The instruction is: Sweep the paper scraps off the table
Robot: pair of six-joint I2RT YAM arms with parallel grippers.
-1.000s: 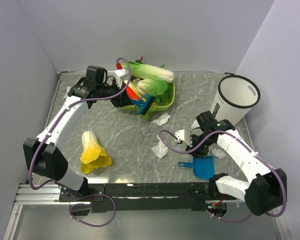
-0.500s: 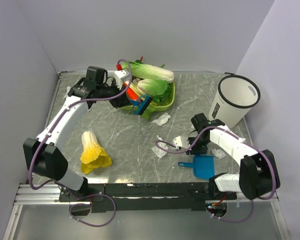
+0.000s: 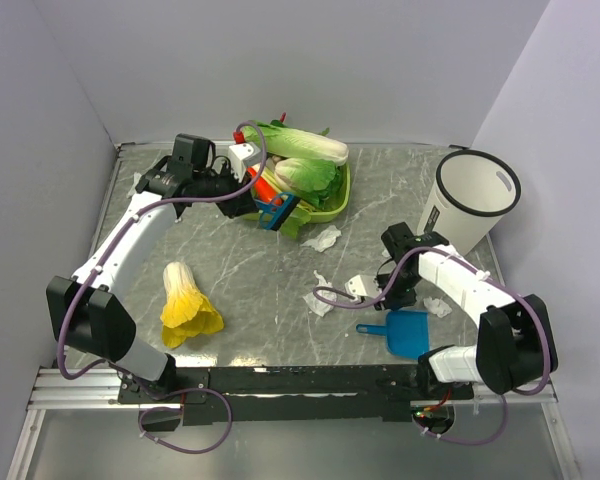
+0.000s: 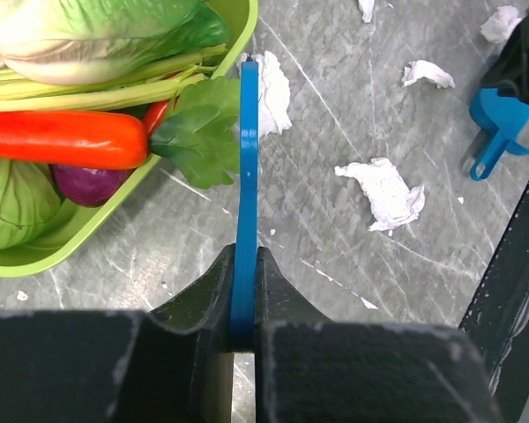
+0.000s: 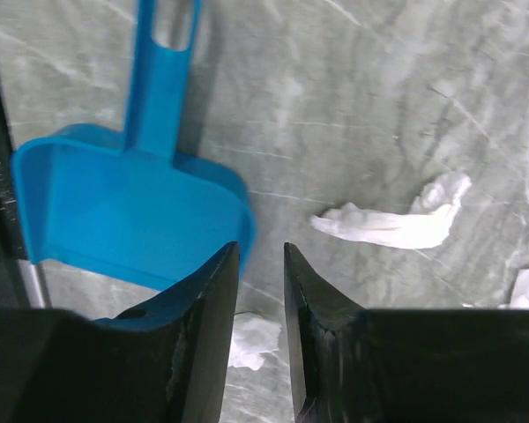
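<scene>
A yellow cabbage point(image 3: 187, 300) lies on the table point(image 3: 240, 265) toward the left. Next to the green tray point(image 3: 338, 203) of vegetables, the left gripper point(image 4: 243, 264) pinches a thin blue brush point(image 4: 247, 159) tight between its fingers. The paper scraps point(image 3: 325, 238) are scattered on the table: one by the tray, one mid-table, one at the far left edge, one beside the blue dustpan point(image 3: 408, 333). The right gripper point(image 5: 260, 251) hovers over the dustpan's corner, fingers a narrow gap apart and empty. A white bin point(image 3: 470, 215) stands far right.

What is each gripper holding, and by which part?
Left gripper clamps the thin blue plastic brush by its near end. Right gripper holds nothing, jaws slightly apart beside the blue plastic dustpan.
</scene>
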